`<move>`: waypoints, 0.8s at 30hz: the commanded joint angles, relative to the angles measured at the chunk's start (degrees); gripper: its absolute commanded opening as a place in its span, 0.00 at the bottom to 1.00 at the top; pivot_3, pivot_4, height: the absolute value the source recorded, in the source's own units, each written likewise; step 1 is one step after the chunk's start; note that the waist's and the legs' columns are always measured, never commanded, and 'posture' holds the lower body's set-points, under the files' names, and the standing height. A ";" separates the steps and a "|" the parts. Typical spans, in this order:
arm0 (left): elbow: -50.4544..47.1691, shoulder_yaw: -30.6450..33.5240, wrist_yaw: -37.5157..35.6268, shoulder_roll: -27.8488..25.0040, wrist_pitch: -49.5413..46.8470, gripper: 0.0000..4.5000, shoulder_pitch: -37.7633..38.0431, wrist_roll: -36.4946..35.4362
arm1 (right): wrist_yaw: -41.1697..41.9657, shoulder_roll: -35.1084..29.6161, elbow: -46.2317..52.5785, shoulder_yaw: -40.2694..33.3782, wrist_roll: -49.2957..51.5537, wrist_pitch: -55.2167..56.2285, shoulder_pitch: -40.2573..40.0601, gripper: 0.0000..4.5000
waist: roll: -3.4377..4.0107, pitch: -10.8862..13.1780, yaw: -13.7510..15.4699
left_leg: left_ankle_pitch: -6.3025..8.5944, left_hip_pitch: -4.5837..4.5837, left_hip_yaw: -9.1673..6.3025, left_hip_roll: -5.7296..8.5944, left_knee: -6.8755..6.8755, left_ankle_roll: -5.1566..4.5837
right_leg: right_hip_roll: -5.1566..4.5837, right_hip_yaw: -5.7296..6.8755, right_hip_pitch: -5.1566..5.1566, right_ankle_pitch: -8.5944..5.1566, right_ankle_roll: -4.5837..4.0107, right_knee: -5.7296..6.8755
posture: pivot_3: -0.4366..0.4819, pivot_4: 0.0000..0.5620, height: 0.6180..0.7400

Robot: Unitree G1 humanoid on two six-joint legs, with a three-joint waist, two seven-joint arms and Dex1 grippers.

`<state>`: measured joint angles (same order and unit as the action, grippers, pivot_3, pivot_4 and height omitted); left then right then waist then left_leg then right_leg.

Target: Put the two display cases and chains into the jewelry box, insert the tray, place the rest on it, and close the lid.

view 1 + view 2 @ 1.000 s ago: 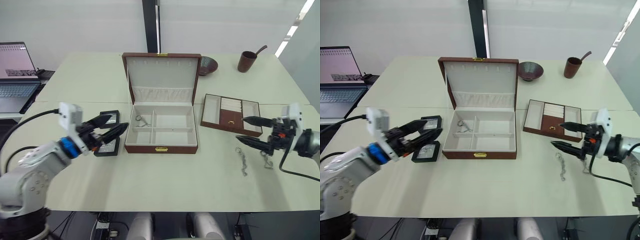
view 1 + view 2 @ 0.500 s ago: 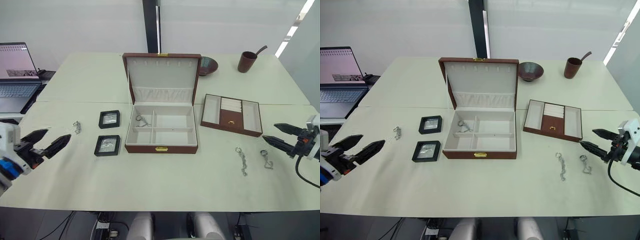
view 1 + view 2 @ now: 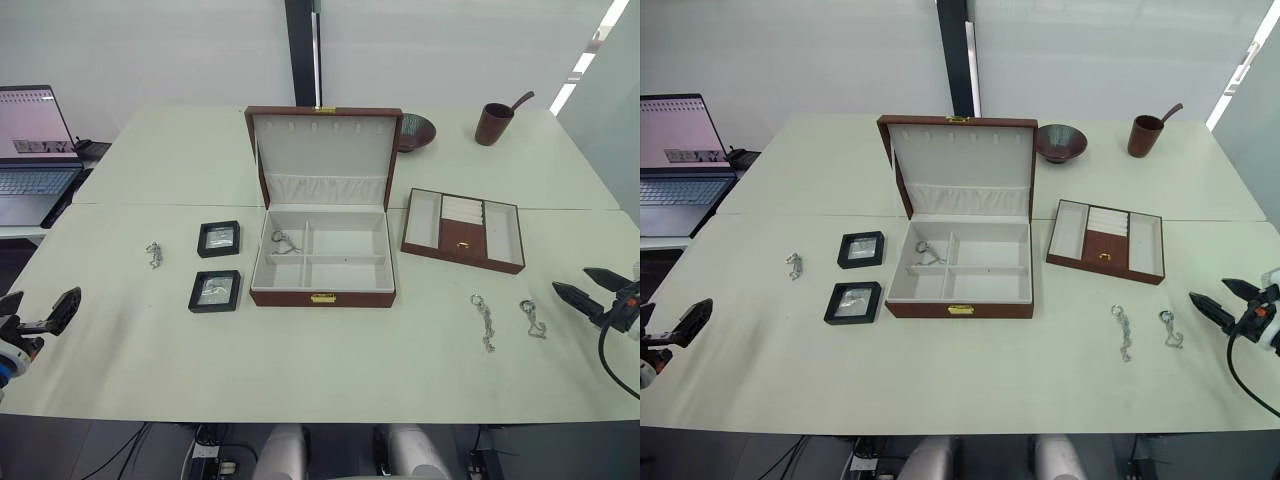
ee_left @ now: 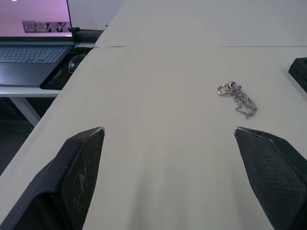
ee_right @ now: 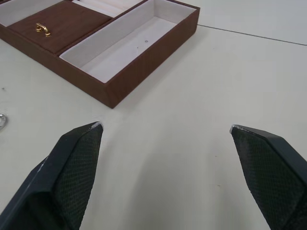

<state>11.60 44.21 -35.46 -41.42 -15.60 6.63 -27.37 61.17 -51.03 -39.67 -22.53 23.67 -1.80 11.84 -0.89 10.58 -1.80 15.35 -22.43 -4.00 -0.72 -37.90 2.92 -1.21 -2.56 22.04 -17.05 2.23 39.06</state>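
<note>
Clearly chain (image 4: 238, 98) beyond left gripper (image 4: 168, 143)

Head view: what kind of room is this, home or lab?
Likely an office or lab. Plain pale worktables pushed together, an open laptop on a side desk, bare white walls. The jewelry box looks staged.

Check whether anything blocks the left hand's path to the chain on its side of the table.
Nothing visible does. Bare table lies between the open left hand and the chain; the two display cases sit beyond it, nearer the jewelry box.
</note>
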 commanded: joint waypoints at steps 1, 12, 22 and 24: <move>0.51 0.03 0.25 -0.21 1.84 1.00 -0.45 0.41 | -0.11 -0.37 -0.58 -1.82 0.07 1.75 0.46 1.00 | 0.00 0.00 0.00 | 0.00 0.00 0.00 0.00 0.00 0.00 | 0.00 0.00 0.00 0.00 0.00 0.00 | 0.48 0.27 1.00; -0.13 -1.52 -0.03 -1.16 0.86 1.00 -2.26 0.20 | 0.70 -0.14 -0.73 -1.07 0.05 2.31 1.69 1.00 | 0.01 0.00 -0.02 | 0.00 0.01 0.00 0.00 0.00 0.00 | 0.01 0.00 -0.01 0.00 0.00 0.02 | 0.48 0.27 1.00; -2.51 -4.25 1.67 -0.58 -1.28 1.00 -6.42 0.00 | 4.94 1.66 15.40 1.26 3.70 -4.65 1.03 1.00 | 0.01 -0.01 -0.01 | 0.00 0.01 -0.05 -0.03 -0.01 0.00 | 0.01 0.02 -0.01 0.01 0.01 0.04 | 0.48 0.27 1.00; -3.84 -5.97 2.71 0.42 -2.13 1.00 -8.05 0.00 | 5.68 2.16 23.49 2.74 5.91 -8.49 0.68 1.00 | 0.03 -0.01 0.02 | 0.00 0.01 -0.07 -0.06 -0.01 0.00 | 0.00 0.02 -0.01 0.01 0.01 0.05 | 0.48 0.27 1.00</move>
<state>10.70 38.94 -33.64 -41.04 -17.48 -0.40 -27.18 65.96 -48.72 -22.83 -20.16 26.99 -8.22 12.07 -0.86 10.57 -1.78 15.35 -22.42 -4.10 -0.80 -37.91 2.92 -1.21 -2.53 22.04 -17.04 2.24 39.12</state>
